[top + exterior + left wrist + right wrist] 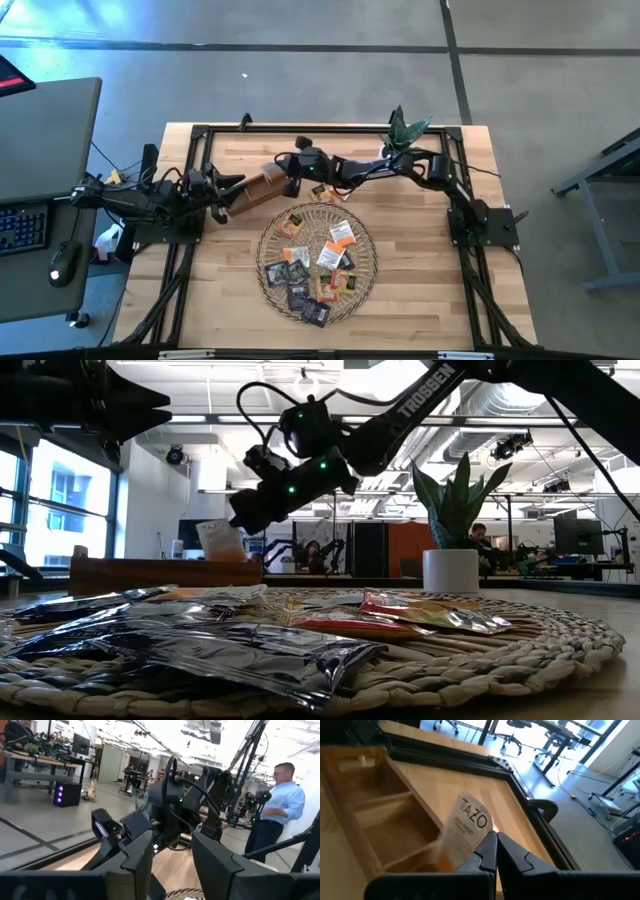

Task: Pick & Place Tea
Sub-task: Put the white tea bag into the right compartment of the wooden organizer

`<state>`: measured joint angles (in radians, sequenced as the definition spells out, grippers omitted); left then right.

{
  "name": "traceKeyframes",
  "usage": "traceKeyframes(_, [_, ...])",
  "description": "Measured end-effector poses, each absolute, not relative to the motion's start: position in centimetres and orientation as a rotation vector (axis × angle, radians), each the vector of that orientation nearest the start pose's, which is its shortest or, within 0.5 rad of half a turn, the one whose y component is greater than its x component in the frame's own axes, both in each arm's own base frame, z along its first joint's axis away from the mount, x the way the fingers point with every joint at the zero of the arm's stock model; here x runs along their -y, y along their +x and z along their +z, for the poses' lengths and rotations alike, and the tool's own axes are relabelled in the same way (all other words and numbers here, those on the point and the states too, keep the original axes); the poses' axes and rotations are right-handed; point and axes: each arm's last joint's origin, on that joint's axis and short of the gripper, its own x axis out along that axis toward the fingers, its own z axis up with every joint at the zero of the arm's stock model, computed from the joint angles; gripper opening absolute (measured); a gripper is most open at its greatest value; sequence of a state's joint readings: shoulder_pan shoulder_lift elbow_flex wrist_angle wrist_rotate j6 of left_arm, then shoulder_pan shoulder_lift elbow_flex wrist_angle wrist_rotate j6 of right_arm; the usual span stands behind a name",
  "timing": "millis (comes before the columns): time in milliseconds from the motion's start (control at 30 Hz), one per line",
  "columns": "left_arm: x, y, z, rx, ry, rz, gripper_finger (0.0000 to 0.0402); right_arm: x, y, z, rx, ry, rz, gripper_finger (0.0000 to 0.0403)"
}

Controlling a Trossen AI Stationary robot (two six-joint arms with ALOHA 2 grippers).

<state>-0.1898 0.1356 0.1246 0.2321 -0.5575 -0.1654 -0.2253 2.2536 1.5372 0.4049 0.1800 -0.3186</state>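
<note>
High view: pale wooden slatted table (420,290) with a black frame. A round woven wicker tray (270,262) sits at lower centre, strewn with small flat square tea sachets (318,257), some white-and-orange, some dark. Above and left of the tray lies a brown wooden compartment box (262,187). A green potted plant (405,128) stands at the table's upper edge. The right gripper (291,185) reaches from the right across to the box's right end, just above the tray's upper rim. The left gripper (233,181) is parked at the left table edge, beside the box's left end (a desk with keyboard and mouse lies off-table at far left).

Low view: dark foil sachets (200,645) fill the foreground on the wicker tray (560,650); orange-marked ones (420,612) lie at centre right. The right gripper (240,520) hangs at centre with a white sachet (220,540) below its tips, over the wooden box (160,573). The plant in a white pot (450,565) stands to the right.

Left wrist view: the left gripper (172,855) has its fingers parted, nothing between them; the right arm fills the middle, a person in a blue shirt (280,805) stands at right.

Right wrist view: the right gripper (496,851) is clamped on a white "TAZO" sachet (467,827), held upright above the box's compartments (385,815).
</note>
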Motion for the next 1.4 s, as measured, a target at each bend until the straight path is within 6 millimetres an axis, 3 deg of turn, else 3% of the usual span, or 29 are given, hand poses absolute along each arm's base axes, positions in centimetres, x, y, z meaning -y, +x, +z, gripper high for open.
traceKeyframes(333, [0.3,9.5,21.7,0.238,-0.245,0.351,0.0135,11.9,48.7,16.1,-0.397,-0.302,-0.312,0.0011])
traceKeyframes(800, [0.3,9.5,21.7,0.238,-0.245,0.350,0.0135,11.9,48.6,17.0,-0.390,-0.378,-0.374,0.0100])
traceKeyframes(933, [0.3,9.5,21.7,0.237,-0.245,0.350,0.0135,10.2,47.7,20.2,-0.464,-0.444,-0.348,0.0109])
traceKeyframes(1067, [0.3,9.6,21.6,0.231,-0.245,0.349,0.0135,8.2,45.3,23.5,-0.638,-0.481,-0.341,0.0109])
traceKeyframes(1267, [0.3,9.6,21.5,0.227,-0.284,0.339,0.0135,6.1,40.0,28.8,-0.870,-0.573,-0.486,0.0099])
traceKeyframes(1400, [0.3,9.6,21.5,0.228,-0.285,0.339,0.0135,5.9,36.2,30.6,-0.952,-0.400,-0.488,0.0095])
